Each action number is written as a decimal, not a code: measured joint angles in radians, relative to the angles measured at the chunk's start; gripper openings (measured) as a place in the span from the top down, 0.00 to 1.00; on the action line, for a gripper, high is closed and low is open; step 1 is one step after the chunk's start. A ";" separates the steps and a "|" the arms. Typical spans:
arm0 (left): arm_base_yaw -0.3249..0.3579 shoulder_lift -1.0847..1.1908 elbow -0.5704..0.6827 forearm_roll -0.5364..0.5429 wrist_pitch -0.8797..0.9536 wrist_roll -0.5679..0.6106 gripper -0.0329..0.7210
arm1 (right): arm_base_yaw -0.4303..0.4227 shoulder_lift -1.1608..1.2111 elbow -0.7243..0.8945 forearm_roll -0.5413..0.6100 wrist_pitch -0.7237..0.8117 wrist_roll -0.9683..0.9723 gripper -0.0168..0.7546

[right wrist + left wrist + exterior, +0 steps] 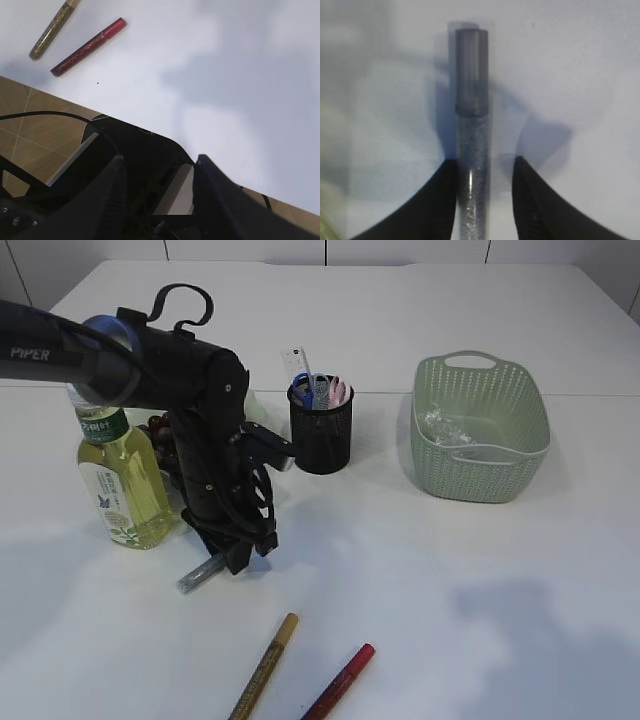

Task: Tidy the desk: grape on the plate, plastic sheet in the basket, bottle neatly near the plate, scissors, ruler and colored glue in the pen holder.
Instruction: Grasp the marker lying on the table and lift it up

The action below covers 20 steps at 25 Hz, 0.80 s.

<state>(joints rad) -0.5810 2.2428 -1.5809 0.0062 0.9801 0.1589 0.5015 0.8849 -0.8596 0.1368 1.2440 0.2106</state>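
White surface (420, 570) carries your silver glue pen (198, 575) under the left pincer (232, 558); left wrist: pen (471, 125) lies lengthwise between slightly parted jaws, ungripped; right wrist: right pincer (159, 165) open, empty, far off.

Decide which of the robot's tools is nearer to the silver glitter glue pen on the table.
Left. The left tool straddles the silver glue pen, one finger on each side. The right tool hangs back past the table edge, far away.
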 joint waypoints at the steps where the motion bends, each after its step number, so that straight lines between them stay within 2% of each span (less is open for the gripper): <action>1: 0.000 0.000 0.000 0.000 0.000 0.000 0.62 | 0.000 0.000 0.000 0.000 0.000 0.000 0.52; 7: 0.000 0.000 0.000 0.000 0.000 0.000 0.76 | 0.000 0.000 0.000 -0.002 0.000 0.000 0.52; 14: 0.000 0.000 -0.002 -0.006 0.000 0.000 0.84 | 0.000 0.000 0.000 -0.006 0.000 0.000 0.52; 20: 0.000 0.000 -0.002 -0.078 0.006 0.000 0.85 | 0.000 0.000 0.000 -0.006 0.000 0.000 0.52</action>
<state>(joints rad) -0.5810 2.2428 -1.5830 -0.0722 0.9864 0.1589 0.5015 0.8849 -0.8596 0.1304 1.2440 0.2106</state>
